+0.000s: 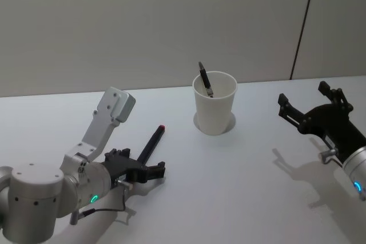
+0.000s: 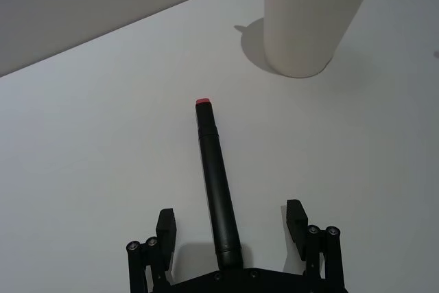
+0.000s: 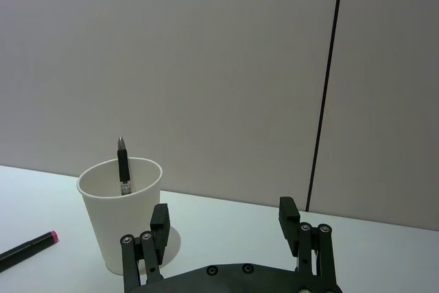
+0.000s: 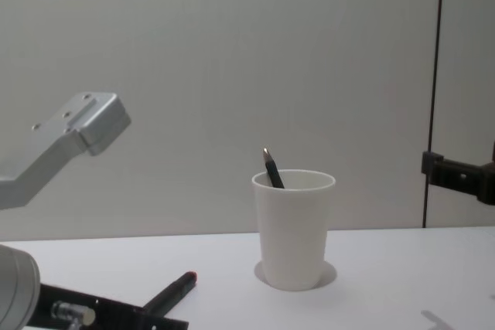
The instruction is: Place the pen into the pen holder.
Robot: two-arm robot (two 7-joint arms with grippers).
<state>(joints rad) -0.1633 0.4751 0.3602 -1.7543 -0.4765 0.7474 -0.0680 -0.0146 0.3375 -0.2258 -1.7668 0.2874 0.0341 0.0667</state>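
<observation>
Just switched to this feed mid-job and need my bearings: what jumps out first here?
A plain white paper cup stands on the white table with a slim black pen leaning inside it. A second black pen with a red end lies flat left of the cup, its near end between the open fingers of the left gripper. The right gripper hangs open on the right, empty.

Lab-style test room: plain white table [image 1: 240,187], grey panelled wall [image 1: 143,21], dark panel seam [image 1: 303,24].

Left gripper [image 2: 230,211] sits low, right gripper [image 3: 223,207] hangs raised (both spread wide).
</observation>
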